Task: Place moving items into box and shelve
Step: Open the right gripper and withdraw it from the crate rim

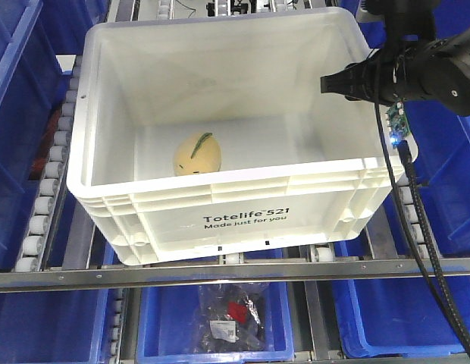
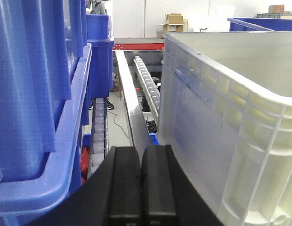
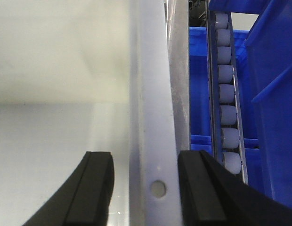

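Observation:
The box [image 1: 242, 220], a large white ribbed crate printed "Totelife 521", rests on the roller shelf. On its floor near the front wall lies one moving item [image 1: 197, 154], a pale yellow mango shape with a dark green stem strip. My right gripper [image 1: 330, 82] hovers at the box's right wall. In the right wrist view this gripper [image 3: 146, 157] is open and straddles the white rim [image 3: 153, 94], one finger inside and one outside. Outside the box's left wall [image 2: 221, 141], my left gripper [image 2: 141, 153] is shut with nothing in it; the front view does not show it.
Blue bins [image 1: 19, 91] flank the box on both sides, and more sit on the level below. One lower bin holds a clear bag of dark parts [image 1: 231, 318]. Roller tracks [image 1: 49, 174] run along each side. A metal rail [image 1: 235, 274] crosses in front. The right arm's cable [image 1: 417, 220] hangs down.

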